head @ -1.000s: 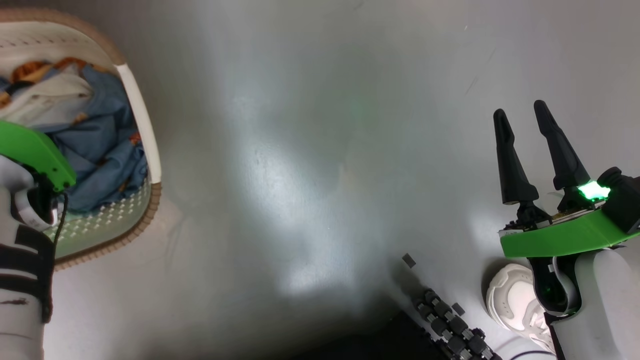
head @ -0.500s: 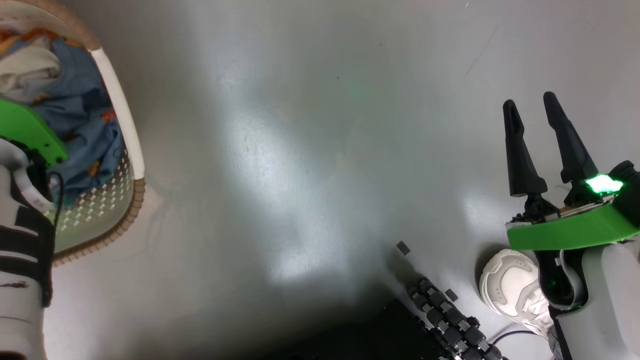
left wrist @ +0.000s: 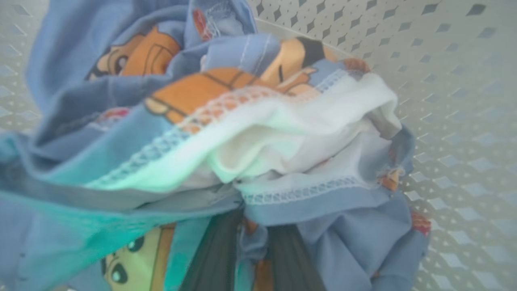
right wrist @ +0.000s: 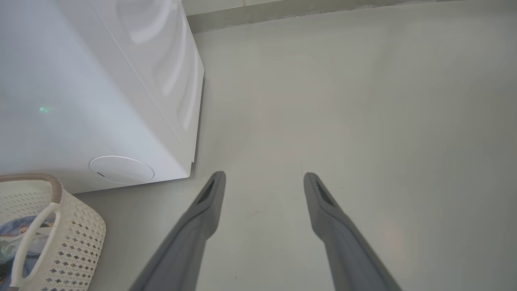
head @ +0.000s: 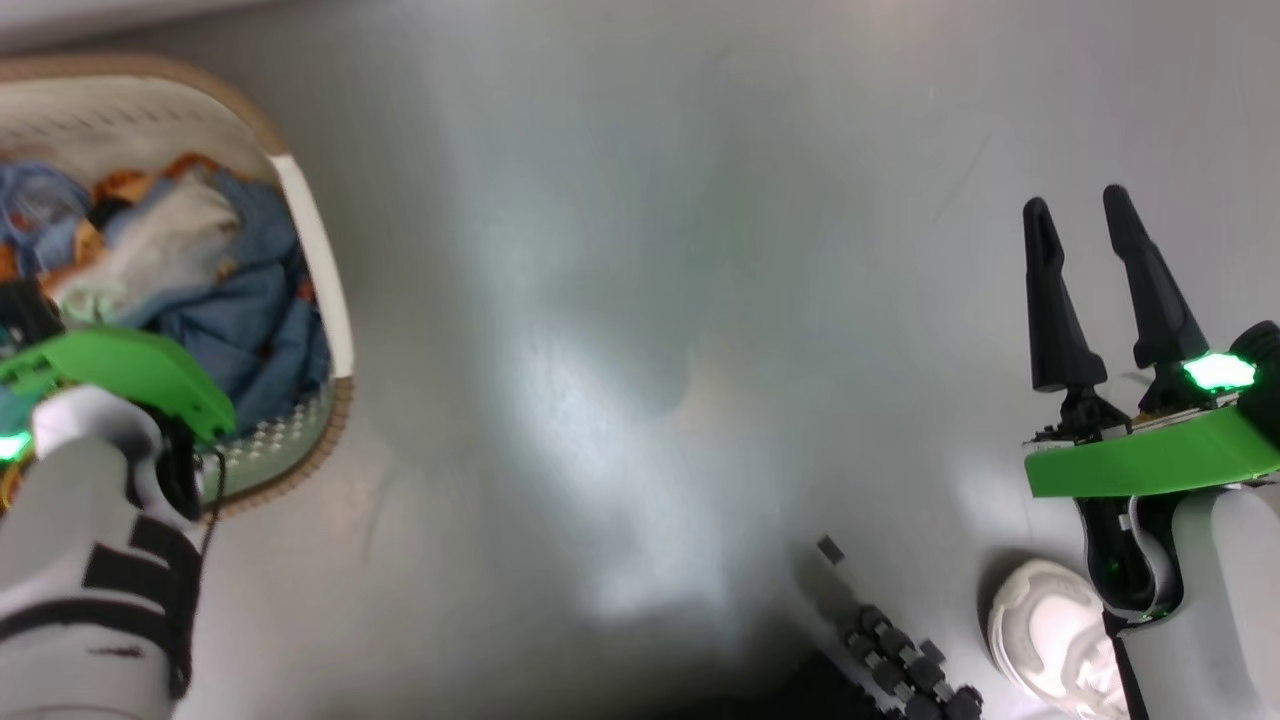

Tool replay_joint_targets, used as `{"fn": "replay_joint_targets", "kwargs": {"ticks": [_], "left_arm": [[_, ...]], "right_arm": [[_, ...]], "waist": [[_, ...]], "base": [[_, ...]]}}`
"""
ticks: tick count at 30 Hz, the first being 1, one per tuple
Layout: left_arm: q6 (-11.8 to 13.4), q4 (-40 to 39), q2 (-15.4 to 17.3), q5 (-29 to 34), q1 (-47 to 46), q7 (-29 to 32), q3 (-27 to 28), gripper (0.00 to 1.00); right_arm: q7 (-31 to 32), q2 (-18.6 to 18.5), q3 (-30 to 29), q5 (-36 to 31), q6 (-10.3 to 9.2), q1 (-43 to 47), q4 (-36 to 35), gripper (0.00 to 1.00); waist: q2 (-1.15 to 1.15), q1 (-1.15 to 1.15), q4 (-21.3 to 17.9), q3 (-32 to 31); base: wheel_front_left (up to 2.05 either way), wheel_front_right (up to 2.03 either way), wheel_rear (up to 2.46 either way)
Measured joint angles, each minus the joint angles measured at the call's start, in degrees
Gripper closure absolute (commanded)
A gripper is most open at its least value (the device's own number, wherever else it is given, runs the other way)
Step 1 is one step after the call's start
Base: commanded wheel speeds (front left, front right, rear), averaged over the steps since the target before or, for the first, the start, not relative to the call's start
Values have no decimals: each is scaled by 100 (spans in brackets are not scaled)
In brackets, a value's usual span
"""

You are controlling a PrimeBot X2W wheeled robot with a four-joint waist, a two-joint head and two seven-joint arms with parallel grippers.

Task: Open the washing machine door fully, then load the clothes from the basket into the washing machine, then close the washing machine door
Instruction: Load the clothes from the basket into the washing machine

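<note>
You are working with the soft, light blue clothes [left wrist: 258,133], printed with cartoon faces and mixed with orange and white parts, which are lying bunched inside the small cream-white perforated plastic basket [head: 318,270] with the brown woven-look rim. Your left gripper [left wrist: 252,226] is reaching down into that basket, and its two long dark fingers [left wrist: 214,258] are standing close together, pinching a fold of the blue fabric between them while the rest of the bundle is draping over their tips. In the right wrist view the basket is sitting on the glossy grey floor [head: 640,300], just in front of the big white washing machine [right wrist: 80,81], near the round cover [right wrist: 121,169] low on its front panel. Your right gripper [head: 1075,198] is hovering well apart from the basket, above bare floor, with its fingers spread wide and grasping nothing. Near the bottom edge of the head view a black segmented cable chain [head: 900,660] is lying on the floor beside a pale rounded shape [head: 1045,630] that is too blurred to identify
</note>
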Motion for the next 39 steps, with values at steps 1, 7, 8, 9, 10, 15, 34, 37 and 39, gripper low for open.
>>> {"fn": "replay_joint_targets", "kwargs": {"ticks": [1, 7, 8, 9, 10, 15, 34, 37, 39], "left_arm": [[-21, 10, -27, -30, 65, -88, 5, 100], [-130, 41, -250, -188, 497, -556, 40, 100], [-156, 38, -283, -214, 550, -609, 52, 100], [-185, 25, -316, -241, 614, -662, 58, 100], [-204, 11, -352, -241, 676, -709, 55, 100], [-304, -103, -498, -252, 1062, -856, 44, 100], [-339, -2201, -823, -191, 2967, -923, 66, 100], [-283, -2630, -825, -171, 3262, -923, 56, 100], [-265, -2761, -823, -174, 3361, -923, 41, 100]], "right_arm": [[0, 8, -4, -1, 0, 15, 9, 0], [0, 51, -94, -26, 0, 411, 111, 0], [0, 53, -113, -44, 0, 465, 119, 0], [0, 55, -130, -58, 0, 508, 131, 0], [0, 56, -148, -59, 0, 558, 133, 0], [0, 56, -192, -148, 0, 826, 144, 0], [0, 158, -399, -417, 0, 1765, 141, 0], [0, 190, -413, -448, 0, 1835, 137, 0], [0, 197, -416, -459, 0, 1872, 138, 0]], "waist": [[0, 0, 22, -78], [0, 0, 185, -687], [0, 0, 209, -776], [0, 0, 234, -867], [0, 0, 259, -960], [0, 0, 377, -1429], [0, 0, 818, -3117], [0, 0, 863, -3336], [0, 0, 873, -3402]], "base": [[0, 0, 0], [0, 0, 0], [0, 0, 0], [0, 0, 0], [0, 0, 0], [0, 0, 0], [0, 0, 0], [0, 0, 0], [0, 0, 0]]}}
